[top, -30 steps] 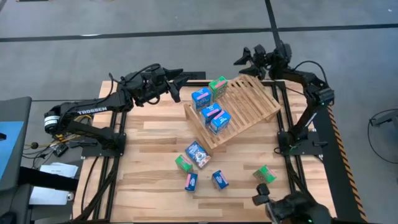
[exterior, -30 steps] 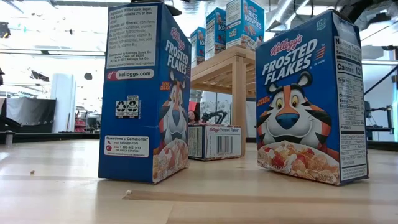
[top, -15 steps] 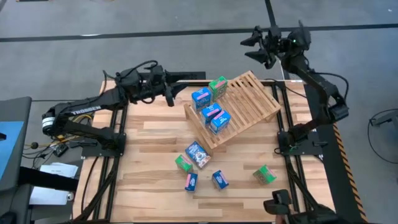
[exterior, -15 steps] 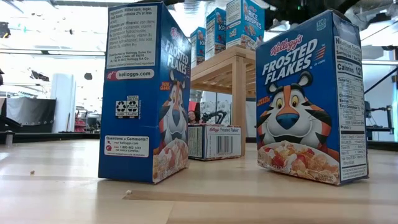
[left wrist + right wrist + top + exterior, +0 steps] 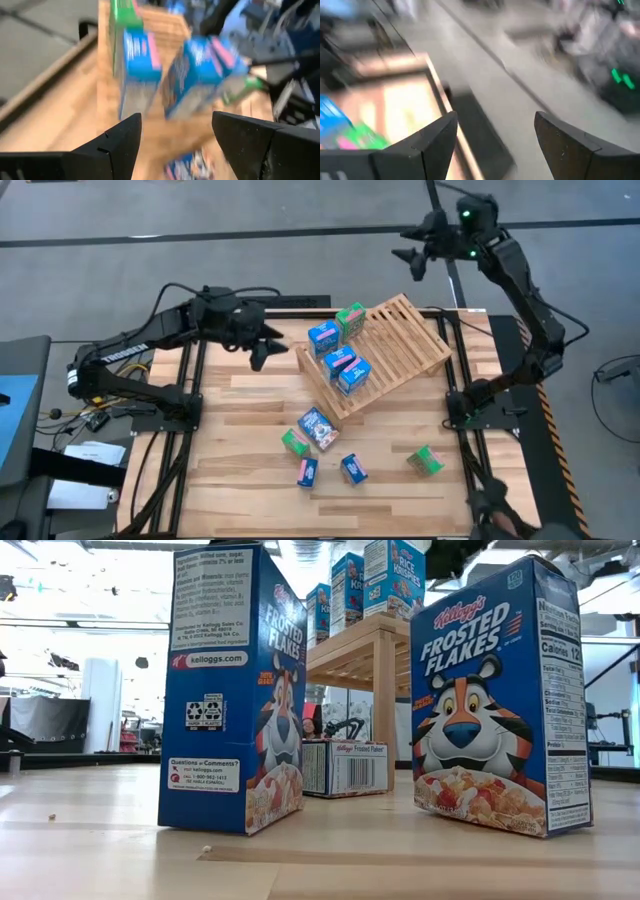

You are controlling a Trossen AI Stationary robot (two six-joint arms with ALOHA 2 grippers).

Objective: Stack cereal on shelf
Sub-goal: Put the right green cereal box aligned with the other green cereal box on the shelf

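Shelf (image 5: 395, 345): four boxes racked. Both grippers empty, jaws apart. Next: left gripper (image 5: 262, 352) squarely straddles a loose worktop cereal box (image 5: 318, 427).

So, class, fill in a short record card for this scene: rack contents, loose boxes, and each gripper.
rack: tilted, slatted, light wood
boxes on rack: four, one green, three blue
loose boxes on table: five, in front of the rack
left gripper: open, empty, over table beside the rack
right gripper: open, empty, beyond the table's far edge
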